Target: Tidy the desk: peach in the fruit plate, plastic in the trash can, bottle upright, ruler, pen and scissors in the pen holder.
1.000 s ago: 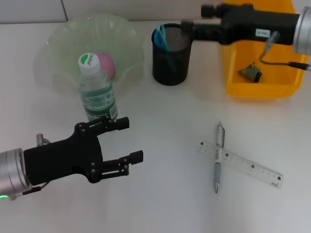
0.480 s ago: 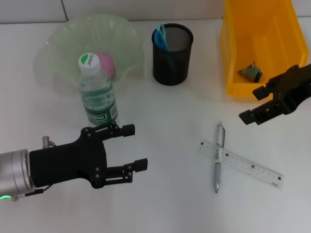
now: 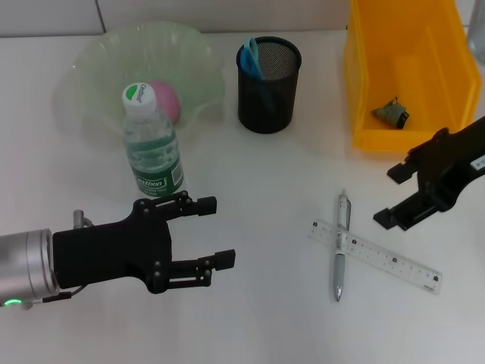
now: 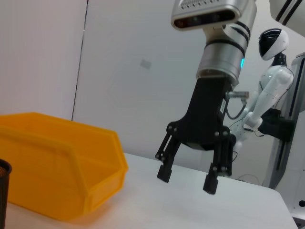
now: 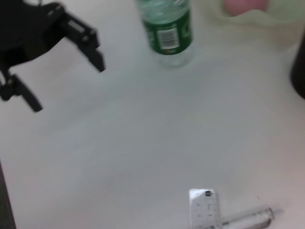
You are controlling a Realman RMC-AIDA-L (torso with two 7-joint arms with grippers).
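Note:
A pink peach (image 3: 165,101) lies in the pale green fruit plate (image 3: 98,61). In front of the plate the bottle (image 3: 151,148) stands upright. Blue scissors (image 3: 251,57) stick out of the black mesh pen holder (image 3: 268,76). A crumpled piece of plastic (image 3: 391,112) rests in the yellow trash can (image 3: 402,45). On the table the pen (image 3: 341,244) lies crossed with the clear ruler (image 3: 375,255). My right gripper (image 3: 390,196) hovers open just right of them, holding nothing. Open and holding nothing, my left gripper (image 3: 214,231) sits below the bottle.
The left wrist view shows the right gripper (image 4: 187,176) above the table beside the yellow trash can (image 4: 57,167). The right wrist view shows the bottle (image 5: 167,28), the left gripper (image 5: 66,85), the ruler (image 5: 205,210) and the pen (image 5: 248,217).
My right arm left the space above the pen holder and came down to the right of the pen and ruler. My left gripper drifted slightly forward and right.

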